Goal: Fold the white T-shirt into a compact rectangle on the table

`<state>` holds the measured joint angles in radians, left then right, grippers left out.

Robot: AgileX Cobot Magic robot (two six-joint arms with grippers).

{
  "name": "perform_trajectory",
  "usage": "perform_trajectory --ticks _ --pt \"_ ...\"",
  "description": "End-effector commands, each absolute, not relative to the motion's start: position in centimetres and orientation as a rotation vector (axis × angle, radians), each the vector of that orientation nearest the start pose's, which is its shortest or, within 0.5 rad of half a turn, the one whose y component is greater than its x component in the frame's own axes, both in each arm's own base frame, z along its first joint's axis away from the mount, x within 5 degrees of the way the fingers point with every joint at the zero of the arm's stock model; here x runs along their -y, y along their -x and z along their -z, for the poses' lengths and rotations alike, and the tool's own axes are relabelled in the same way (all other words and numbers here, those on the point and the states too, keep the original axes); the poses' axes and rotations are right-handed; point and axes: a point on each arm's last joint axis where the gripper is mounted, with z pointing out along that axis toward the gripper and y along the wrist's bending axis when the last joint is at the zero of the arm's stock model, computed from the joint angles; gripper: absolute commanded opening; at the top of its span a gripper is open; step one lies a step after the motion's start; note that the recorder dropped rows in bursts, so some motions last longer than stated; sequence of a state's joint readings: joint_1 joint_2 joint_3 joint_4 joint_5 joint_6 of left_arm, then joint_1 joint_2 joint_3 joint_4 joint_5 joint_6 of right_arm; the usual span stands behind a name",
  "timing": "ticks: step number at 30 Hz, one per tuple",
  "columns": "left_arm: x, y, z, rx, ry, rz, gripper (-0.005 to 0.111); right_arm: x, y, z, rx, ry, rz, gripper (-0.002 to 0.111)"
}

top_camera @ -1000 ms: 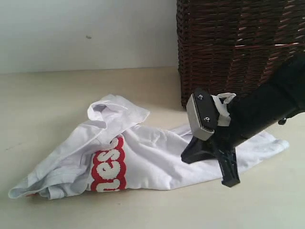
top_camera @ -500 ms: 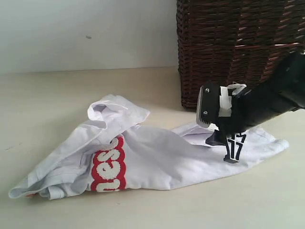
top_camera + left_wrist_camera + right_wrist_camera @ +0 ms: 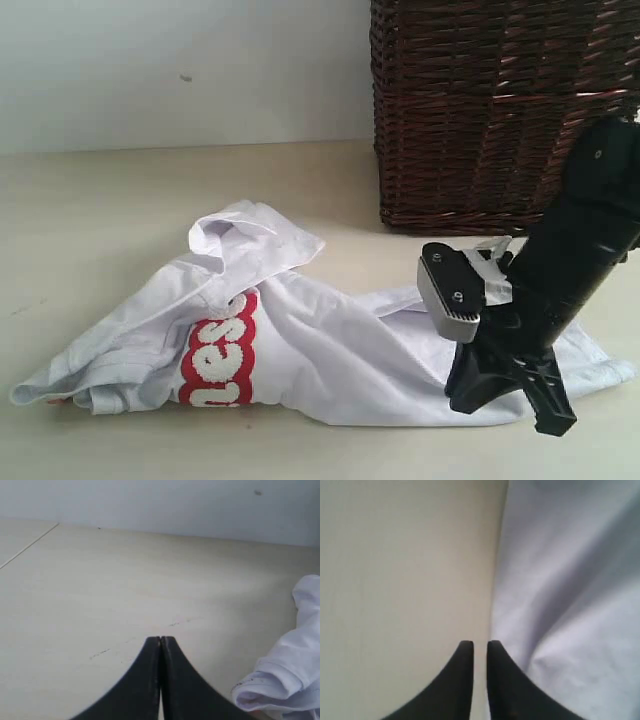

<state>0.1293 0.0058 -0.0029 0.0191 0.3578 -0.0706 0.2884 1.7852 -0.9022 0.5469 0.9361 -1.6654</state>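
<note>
Well, the white T-shirt [image 3: 330, 350] lies crumpled on the table [image 3: 100, 200], nowhere near a rectangle. It is a long, rumpled wedge running from the left toward the right. A flap of cloth is bunched up at its top, and the red-edged lettering [image 3: 220, 350] is turned sideways in a fold near the left end. Behind it, toward the right, stands a dark wicker basket [image 3: 500, 110], apart from the shirt.

The right arm reaches down over the shirt's right end, and the right gripper [image 3: 480, 644] sits low at the cloth's edge. Seen from its own camera, its two black fingers [image 3: 462, 680] stand a thin slit apart. Bare table shows between them and the shirt's edge lies just beside one finger; nothing is caught in them.

The left gripper [image 3: 160, 639] is clenched, tips pressed together on nothing. It hovers over bare table with a rolled edge of the shirt near it.
</note>
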Motion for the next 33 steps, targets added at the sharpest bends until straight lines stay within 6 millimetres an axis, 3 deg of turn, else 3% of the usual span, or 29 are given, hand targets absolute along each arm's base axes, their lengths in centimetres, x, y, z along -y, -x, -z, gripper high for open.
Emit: perform_trajectory --ticks 1,3,5,9,15,18,22,28,33 --pt "-0.8 -5.3 -18.2 -1.825 0.177 -0.060 0.000 -11.5 -27.0 -16.3 -1.991 2.010 -0.411 0.035" --pt "-0.8 -5.3 -18.2 -1.825 0.177 -0.060 0.000 -11.5 -28.2 -17.1 -1.982 1.860 -0.272 0.047" --pt "-0.8 -5.3 -18.2 -1.825 0.177 -0.060 0.000 -11.4 -29.7 -17.2 -1.995 1.698 -0.137 0.051" --pt "-0.8 -5.3 -18.2 -1.825 0.177 -0.060 0.000 -11.1 -31.3 -15.1 -2.026 1.626 -0.010 0.051" --pt "-0.8 -5.3 -18.2 -1.825 0.177 -0.060 0.000 -10.9 -32.0 -11.8 -2.091 1.637 0.011 0.050" --pt "-0.8 -5.3 -18.2 -1.825 0.177 -0.060 0.000 -10.9 -32.1 -11.4 -2.098 1.636 0.018 0.047" --pt "-0.8 -5.3 -18.2 -1.825 0.177 -0.060 0.000 -10.9 -32.0 -12.0 -2.085 1.630 0.020 0.046" --pt "-0.8 -5.3 -18.2 -1.825 0.177 -0.060 0.000 -11.3 -30.9 -15.1 -2.072 1.591 -0.091 0.047" --pt "-0.8 -5.3 -18.2 -1.825 0.177 -0.060 0.000 -11.3 -30.6 -13.8 -2.193 1.520 -0.155 0.050"
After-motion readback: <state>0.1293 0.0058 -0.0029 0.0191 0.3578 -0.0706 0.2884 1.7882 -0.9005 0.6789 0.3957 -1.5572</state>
